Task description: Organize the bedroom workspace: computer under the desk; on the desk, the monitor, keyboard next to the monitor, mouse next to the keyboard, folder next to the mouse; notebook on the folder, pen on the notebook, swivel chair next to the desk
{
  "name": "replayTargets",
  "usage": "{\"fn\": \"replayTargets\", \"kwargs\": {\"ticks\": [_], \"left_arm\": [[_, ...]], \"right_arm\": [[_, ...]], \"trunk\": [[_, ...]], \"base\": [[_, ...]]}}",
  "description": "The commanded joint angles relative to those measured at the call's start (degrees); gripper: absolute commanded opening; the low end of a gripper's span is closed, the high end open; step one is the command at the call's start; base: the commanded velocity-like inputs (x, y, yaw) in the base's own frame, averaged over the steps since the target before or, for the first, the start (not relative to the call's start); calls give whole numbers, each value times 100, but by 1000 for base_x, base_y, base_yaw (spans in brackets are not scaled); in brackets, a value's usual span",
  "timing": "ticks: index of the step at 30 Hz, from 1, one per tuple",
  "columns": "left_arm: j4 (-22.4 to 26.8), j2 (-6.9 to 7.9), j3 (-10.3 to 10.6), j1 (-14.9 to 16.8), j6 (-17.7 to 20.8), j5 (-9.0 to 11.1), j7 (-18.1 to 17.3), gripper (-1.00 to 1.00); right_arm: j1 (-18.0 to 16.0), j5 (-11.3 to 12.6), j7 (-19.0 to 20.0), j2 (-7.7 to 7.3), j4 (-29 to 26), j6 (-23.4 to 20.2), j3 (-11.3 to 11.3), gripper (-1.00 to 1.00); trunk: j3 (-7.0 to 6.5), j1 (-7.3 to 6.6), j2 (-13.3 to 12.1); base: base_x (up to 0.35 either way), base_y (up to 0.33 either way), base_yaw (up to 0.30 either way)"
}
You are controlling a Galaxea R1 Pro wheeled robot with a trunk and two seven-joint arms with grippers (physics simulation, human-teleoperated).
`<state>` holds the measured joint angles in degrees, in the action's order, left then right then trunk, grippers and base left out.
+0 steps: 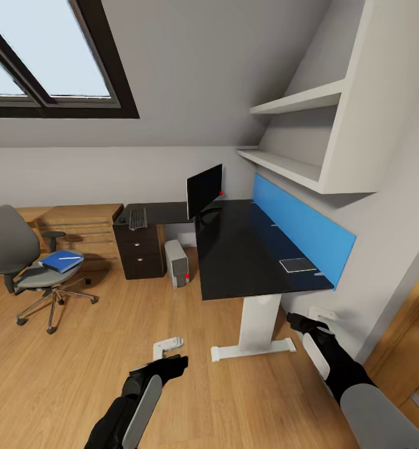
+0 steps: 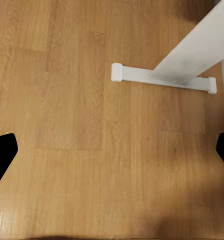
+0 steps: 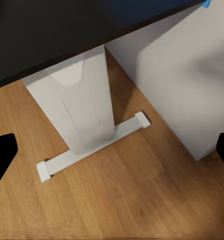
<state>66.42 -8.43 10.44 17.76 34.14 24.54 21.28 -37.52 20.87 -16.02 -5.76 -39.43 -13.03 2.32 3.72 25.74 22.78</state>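
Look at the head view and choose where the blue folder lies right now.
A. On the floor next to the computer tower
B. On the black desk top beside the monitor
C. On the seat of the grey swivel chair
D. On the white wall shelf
C: the blue folder rests on the seat of the swivel chair, which stands on the oak floor well away from the desk.

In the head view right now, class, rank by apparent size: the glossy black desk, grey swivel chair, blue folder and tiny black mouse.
1. Glossy black desk
2. Grey swivel chair
3. Bright blue folder
4. Tiny black mouse

The mouse sits farthest away, yet is plainly smallest.
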Motion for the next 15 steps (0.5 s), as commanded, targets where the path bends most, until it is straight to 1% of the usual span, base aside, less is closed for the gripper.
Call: {"fn": "replayTargets", "kwargs": {"ticks": [1,3,4,7,10,15], "left_arm": [[-111,82,-14,23,1,206,60,100],[-151,169,-19,27,-1,231,60,100],[-181,276,-17,30,1,247,59,100],[-216,433,15,33,24,268,44,100],[-221,490,35,34,32,273,40,100],[-233,539,61,35,30,277,44,100]], "right_arm": [[-34,30,-1,-10,-37,-135,25,100],[-41,30,21,-14,-79,-165,24,100],[-44,31,36,-17,-141,-184,22,100],[-38,29,50,-27,-321,-204,17,100],[-10,23,55,-38,-467,-209,14,100],[102,2,57,-56,-652,-206,12,100]], "trunk": [[14,4,14],[14,4,14],[14,4,14],[14,4,14],[14,4,14],[14,4,14]], "base": [[0,0,0],[0,0,0],[0,0,0],[7,0,0],[96,0,0],[254,-7,0]]}}
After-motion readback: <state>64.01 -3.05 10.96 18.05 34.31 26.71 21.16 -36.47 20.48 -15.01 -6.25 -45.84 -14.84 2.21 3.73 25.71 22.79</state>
